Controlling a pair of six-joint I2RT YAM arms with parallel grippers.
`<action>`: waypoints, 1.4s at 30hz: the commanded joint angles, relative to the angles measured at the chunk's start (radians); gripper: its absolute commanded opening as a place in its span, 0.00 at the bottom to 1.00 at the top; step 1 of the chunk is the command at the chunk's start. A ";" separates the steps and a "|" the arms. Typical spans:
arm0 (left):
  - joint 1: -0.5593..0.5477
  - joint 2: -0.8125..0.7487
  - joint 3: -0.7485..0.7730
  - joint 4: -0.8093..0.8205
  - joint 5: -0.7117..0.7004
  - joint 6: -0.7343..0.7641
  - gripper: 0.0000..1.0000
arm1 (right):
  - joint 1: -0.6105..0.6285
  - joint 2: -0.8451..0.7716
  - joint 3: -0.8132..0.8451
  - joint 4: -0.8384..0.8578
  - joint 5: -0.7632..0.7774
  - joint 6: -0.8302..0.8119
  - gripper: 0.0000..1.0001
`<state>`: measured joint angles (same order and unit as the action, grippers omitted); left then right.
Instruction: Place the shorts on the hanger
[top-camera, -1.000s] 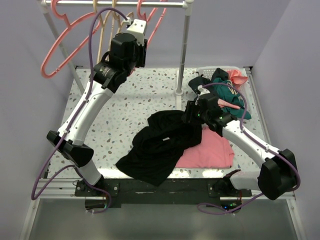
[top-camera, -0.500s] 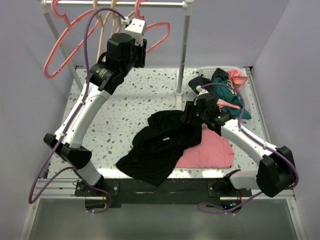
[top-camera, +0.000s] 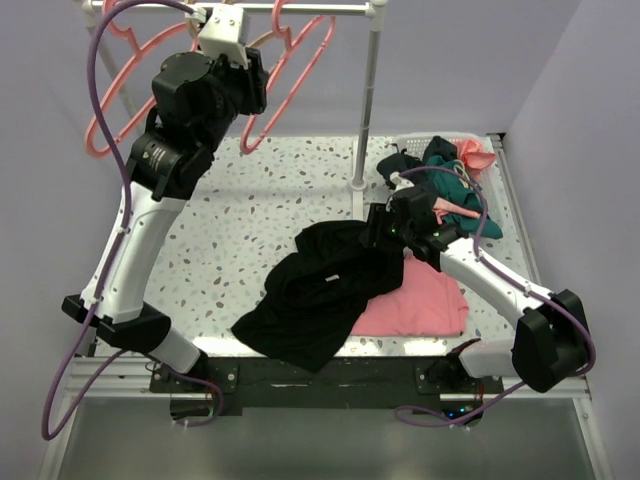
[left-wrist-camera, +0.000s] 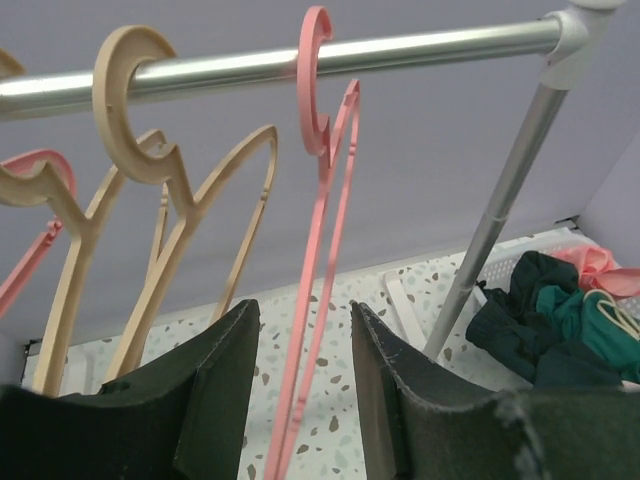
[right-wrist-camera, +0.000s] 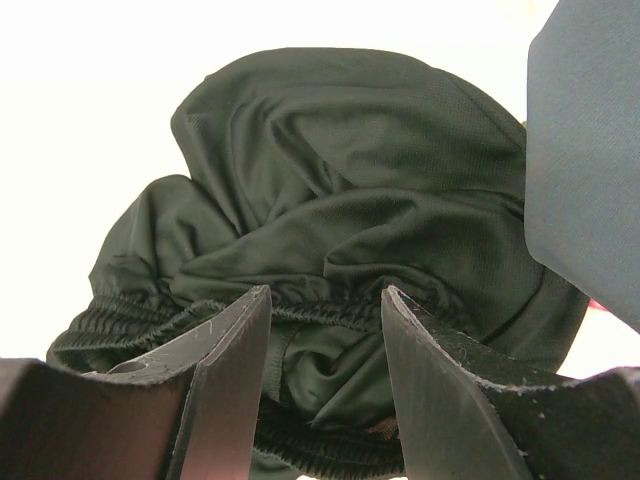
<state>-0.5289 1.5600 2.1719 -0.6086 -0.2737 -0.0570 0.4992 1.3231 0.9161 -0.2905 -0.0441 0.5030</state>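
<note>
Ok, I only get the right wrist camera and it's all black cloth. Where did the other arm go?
Observer: It's up by the rail. The left gripper is open and points at the pink hanger, which hangs by its hook on that rail. It isn't gripped.
Operator: And is my black cloth lying down or hanging in the air?
Observer: Lying down. The shorts are spread on the table, with one side resting over a pink cloth.
</note>
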 joint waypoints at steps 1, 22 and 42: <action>0.015 0.084 0.043 -0.016 -0.016 0.052 0.47 | 0.009 -0.007 0.044 0.011 -0.003 -0.017 0.52; 0.024 0.124 -0.070 0.016 -0.010 0.052 0.22 | 0.012 -0.016 0.040 -0.002 -0.003 -0.023 0.52; 0.026 0.025 -0.216 0.153 -0.078 0.017 0.19 | 0.015 -0.016 0.049 -0.012 0.016 -0.021 0.50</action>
<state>-0.5110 1.6772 2.0068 -0.5648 -0.3252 -0.0334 0.5060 1.3228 0.9211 -0.3004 -0.0429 0.4961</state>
